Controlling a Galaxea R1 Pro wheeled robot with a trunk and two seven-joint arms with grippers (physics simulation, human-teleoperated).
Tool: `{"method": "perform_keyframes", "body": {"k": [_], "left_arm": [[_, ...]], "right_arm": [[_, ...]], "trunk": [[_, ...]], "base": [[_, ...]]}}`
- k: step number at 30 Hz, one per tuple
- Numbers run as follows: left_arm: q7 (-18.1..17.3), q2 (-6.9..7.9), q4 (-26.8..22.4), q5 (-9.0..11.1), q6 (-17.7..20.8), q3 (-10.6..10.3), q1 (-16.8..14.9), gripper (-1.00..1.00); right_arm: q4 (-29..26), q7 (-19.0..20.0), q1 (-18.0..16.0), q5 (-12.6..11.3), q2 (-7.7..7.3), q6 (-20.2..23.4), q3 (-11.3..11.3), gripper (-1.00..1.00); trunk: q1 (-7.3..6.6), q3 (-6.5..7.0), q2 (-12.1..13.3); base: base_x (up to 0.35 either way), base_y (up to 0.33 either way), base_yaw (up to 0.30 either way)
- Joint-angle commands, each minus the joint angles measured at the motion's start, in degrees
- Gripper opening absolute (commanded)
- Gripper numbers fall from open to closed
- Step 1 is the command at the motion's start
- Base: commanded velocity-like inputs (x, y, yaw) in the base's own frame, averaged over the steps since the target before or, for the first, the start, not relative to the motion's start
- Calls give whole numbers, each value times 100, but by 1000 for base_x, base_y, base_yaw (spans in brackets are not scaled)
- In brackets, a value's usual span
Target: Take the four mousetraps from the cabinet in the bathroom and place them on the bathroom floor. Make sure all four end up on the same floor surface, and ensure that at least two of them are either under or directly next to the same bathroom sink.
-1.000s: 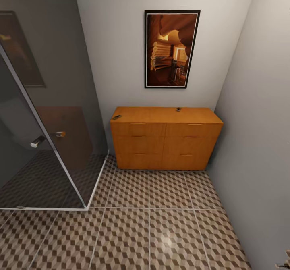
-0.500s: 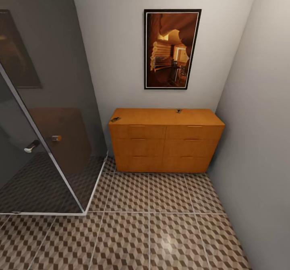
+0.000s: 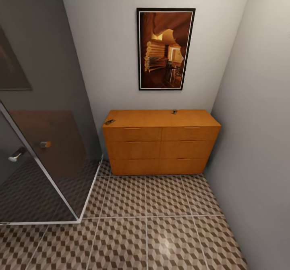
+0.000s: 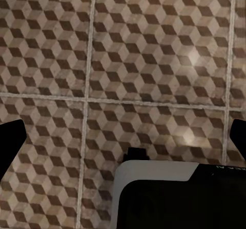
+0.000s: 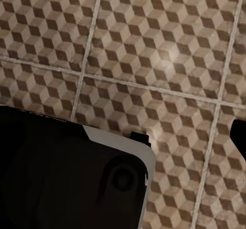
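Observation:
The orange-brown cabinet (image 3: 161, 145) stands against the far wall under a framed picture, its six drawer fronts all shut. Two mousetraps lie on its top: one (image 3: 109, 121) at the front left corner, another (image 3: 174, 111) near the back edge, right of centre. The cube-patterned bathroom floor (image 3: 161, 221) stretches from me to the cabinet. My left gripper (image 4: 123, 136) hangs open over bare tiles, both dark fingertips (image 4: 11, 139) wide apart. My right gripper (image 5: 128, 131) is open over the tiles too; one fingertip (image 5: 240, 135) shows, the other hidden behind my base. The sink is out of view.
A dark glass shower enclosure (image 3: 44, 133) with a metal handle (image 3: 16, 155) fills the left side, its white sill (image 3: 86, 201) bordering the floor. A plain grey wall (image 3: 257, 141) closes the right side. My base (image 4: 179, 198) shows dark and white beneath the wrist cameras.
The whole head view has shifted: cabinet, picture and shower handle now sit further left, so the camera moved. The mousetraps and the drawers have not moved.

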Motion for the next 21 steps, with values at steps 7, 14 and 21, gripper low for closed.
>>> {"method": "perform_keyframes", "body": {"k": [7, 14, 21], "left_arm": [[29, 1, 0, 24, -13, -50, -4, 100], [29, 1, 0, 24, -10, -49, -3, 100], [29, 1, 0, 24, -13, -51, -4, 100]], "right_arm": [[5, 35, -5, -61, -5, -16, 30, 100], [5, 35, -5, -61, -4, -16, 30, 100], [4, 35, -5, -61, 0, -16, 30, 100]], "trunk": [[4, -11, -11], [4, -6, -11], [4, 5, -11]], "base": [[120, 0, -94], [120, 0, -104], [117, 0, -80]]}}
